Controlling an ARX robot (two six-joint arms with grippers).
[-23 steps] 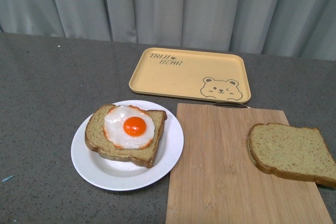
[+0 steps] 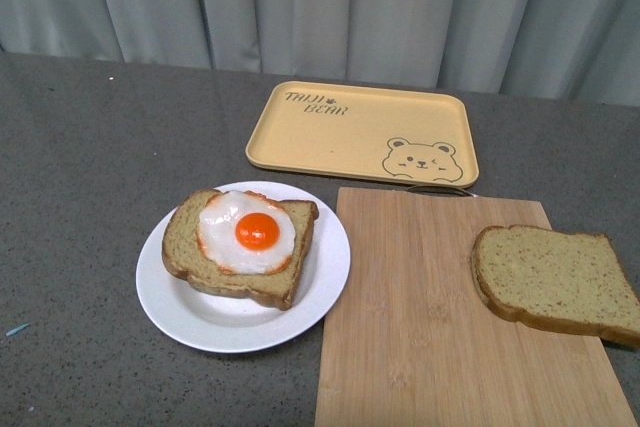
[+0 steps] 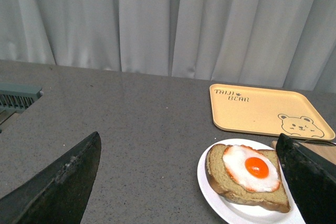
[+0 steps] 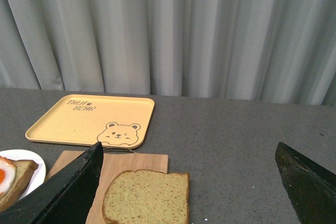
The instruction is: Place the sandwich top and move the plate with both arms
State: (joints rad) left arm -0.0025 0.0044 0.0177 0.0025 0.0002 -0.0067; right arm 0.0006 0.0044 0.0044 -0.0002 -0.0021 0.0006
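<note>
Speckled grey countertop (image 2: 90,157); pale grey curtain (image 2: 330,7) behind

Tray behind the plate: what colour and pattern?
The tray is pale yellow with a bear drawing; clearest in front view.

The top (image 2: 555,282), a plain speckled tan slice with a darker crust, lay flat on the board's (image 2: 420,327) right side, overhanging its right edge. The plate (image 2: 200,322), round and white, sat on the desk (image 2: 80,197) against the board's left edge, bearing an egg-topped slice (image 2: 240,247).
</note>
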